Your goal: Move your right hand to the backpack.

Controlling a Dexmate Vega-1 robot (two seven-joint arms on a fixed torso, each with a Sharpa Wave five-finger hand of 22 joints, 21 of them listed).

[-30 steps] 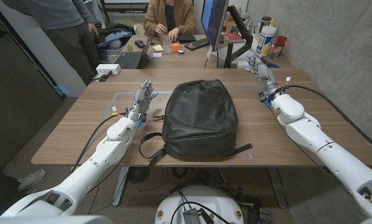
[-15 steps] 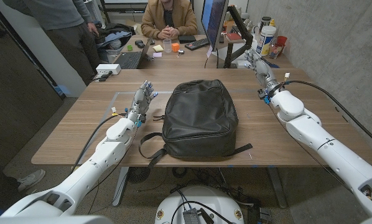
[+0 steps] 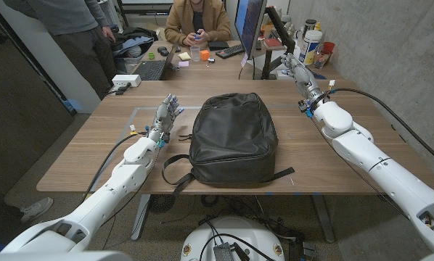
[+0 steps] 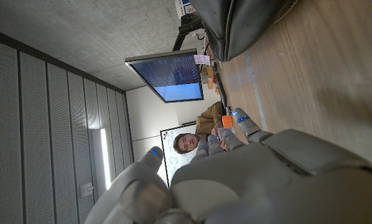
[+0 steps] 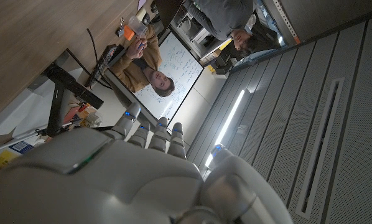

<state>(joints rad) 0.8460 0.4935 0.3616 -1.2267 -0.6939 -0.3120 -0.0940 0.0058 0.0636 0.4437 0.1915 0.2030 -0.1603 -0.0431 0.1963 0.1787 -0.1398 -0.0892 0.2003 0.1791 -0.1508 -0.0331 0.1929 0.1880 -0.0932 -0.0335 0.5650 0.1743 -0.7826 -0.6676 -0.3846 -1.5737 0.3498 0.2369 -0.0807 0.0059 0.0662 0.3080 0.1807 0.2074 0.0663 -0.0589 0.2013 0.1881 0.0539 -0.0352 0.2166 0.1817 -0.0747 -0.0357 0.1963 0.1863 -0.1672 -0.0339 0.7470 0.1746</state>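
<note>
Backpack (image 3: 233, 138), black, lying flat at the middle of the wooden table (image 3: 101, 148), straps trailing toward the near edge. Head view: right hand (image 3: 302, 78) raised near the table's far right corner, well apart from the backpack, fingers straight and slightly apart, holding nothing. Left hand (image 3: 165, 116) just beside the backpack's left side, fingers pointing forward and spread, empty. Monitor (image 3: 250, 25), bottles and clutter stand close behind the right hand; a seated person (image 3: 197, 16) beyond.

Left wrist view: left hand (image 4: 236, 180) from behind, fingers extended, nothing held; backpack (image 4: 248, 25) near it on the table.

Right wrist view: right hand (image 5: 142, 168) from behind, fingers extended, empty, the seated person beyond them.

Risk, as judged: a sweep toward the backpack begun from this far corner could clip the monitor stand or bottles; a low approach could shove the soft bag rather than meet it.
</note>
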